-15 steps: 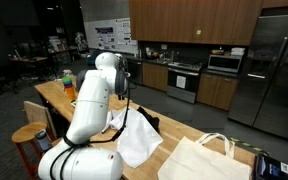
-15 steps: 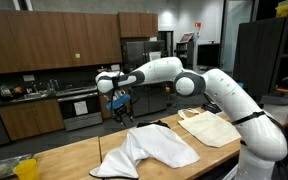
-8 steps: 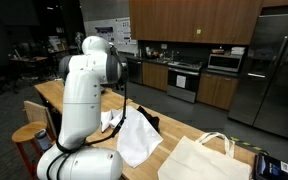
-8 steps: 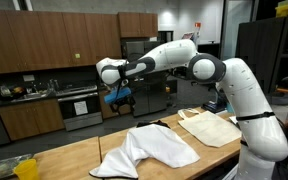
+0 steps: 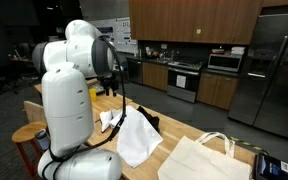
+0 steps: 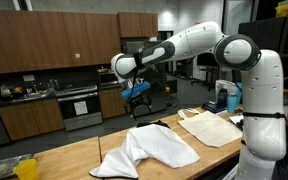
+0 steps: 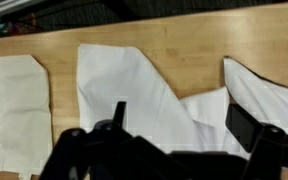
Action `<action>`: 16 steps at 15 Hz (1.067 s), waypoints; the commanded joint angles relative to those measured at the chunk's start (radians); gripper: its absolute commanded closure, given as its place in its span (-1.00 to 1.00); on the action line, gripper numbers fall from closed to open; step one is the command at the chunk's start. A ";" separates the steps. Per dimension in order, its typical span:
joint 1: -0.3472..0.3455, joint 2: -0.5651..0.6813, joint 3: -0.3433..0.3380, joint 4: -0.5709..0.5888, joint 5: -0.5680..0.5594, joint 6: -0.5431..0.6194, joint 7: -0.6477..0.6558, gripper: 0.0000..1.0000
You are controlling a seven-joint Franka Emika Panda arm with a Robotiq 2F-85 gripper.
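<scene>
A crumpled white cloth (image 6: 154, 148) lies on the wooden table (image 6: 74, 160); it also shows in an exterior view (image 5: 134, 138) and fills the middle of the wrist view (image 7: 134, 90). My gripper (image 6: 134, 92) hangs high above the table, well clear of the cloth, and nothing touches it. In the wrist view the gripper (image 7: 184, 125) stands open, its two dark fingers wide apart with only the cloth far below between them. A dark item (image 5: 149, 122) peeks out from under the cloth's far edge.
A cream canvas tote bag (image 6: 212, 127) lies flat beside the cloth, also seen in an exterior view (image 5: 204, 160) and in the wrist view (image 7: 14, 110). Bottles (image 5: 69, 85) stand at the table's far end. A wooden stool (image 5: 29, 135) stands beside the table. Kitchen cabinets and a fridge stand behind.
The arm has swung and lifted away from the cloth over the last second. The jaws have gone from partly closed to wide open. The cloth lies as before.
</scene>
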 commanded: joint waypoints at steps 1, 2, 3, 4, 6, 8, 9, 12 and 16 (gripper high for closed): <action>-0.059 -0.196 -0.001 -0.228 0.047 -0.099 -0.127 -1.00; -0.073 -0.247 -0.006 -0.290 0.044 -0.102 -0.112 -1.00; -0.087 -0.294 -0.007 -0.348 0.040 -0.088 -0.092 -1.00; -0.104 -0.340 -0.008 -0.406 0.039 -0.078 -0.079 -1.00; -0.141 -0.429 -0.012 -0.523 0.041 -0.061 -0.050 -1.00; -0.153 -0.346 0.013 -0.443 0.028 -0.093 -0.073 -1.00; -0.168 -0.387 0.012 -0.494 0.032 -0.080 -0.074 -1.00; -0.183 -0.453 0.012 -0.561 0.036 -0.063 -0.077 -1.00; -0.165 -0.396 0.018 -0.532 0.016 -0.048 -0.226 -1.00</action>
